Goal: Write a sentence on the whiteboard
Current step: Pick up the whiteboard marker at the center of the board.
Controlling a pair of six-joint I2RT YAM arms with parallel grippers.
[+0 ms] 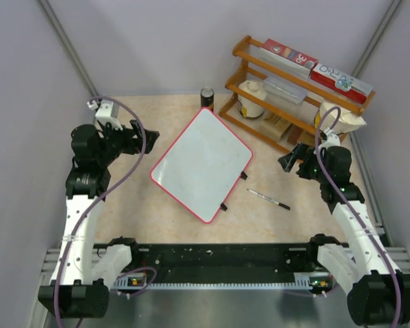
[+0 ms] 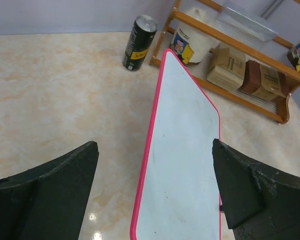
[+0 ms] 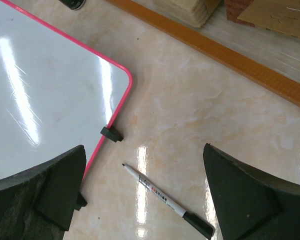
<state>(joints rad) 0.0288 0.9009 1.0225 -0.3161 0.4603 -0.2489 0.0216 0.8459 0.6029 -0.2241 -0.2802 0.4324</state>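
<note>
- While my left pincer [image 1: 149, 135] gapes wide beside the whiteboard [image 1: 201, 162], my right pincer [image 1: 285, 162] gapes wide too, both empty.
- Black marker [image 1: 268, 199] lies on the worktop [image 1: 143, 208], near the board's clipped edge.

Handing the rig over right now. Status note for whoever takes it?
Left claw: open, empty, off the table beside the whiteboard's left edge.
Right claw: open, empty, near the marker.
Whiteboard: flat on the table, turned diagonally, its two black clips facing the right arm.
Marker: lying on the table just right of the board, not touching it.
Done: nothing, the board shows no writing.
Left: pick up the marker and do all the writing.
</note>
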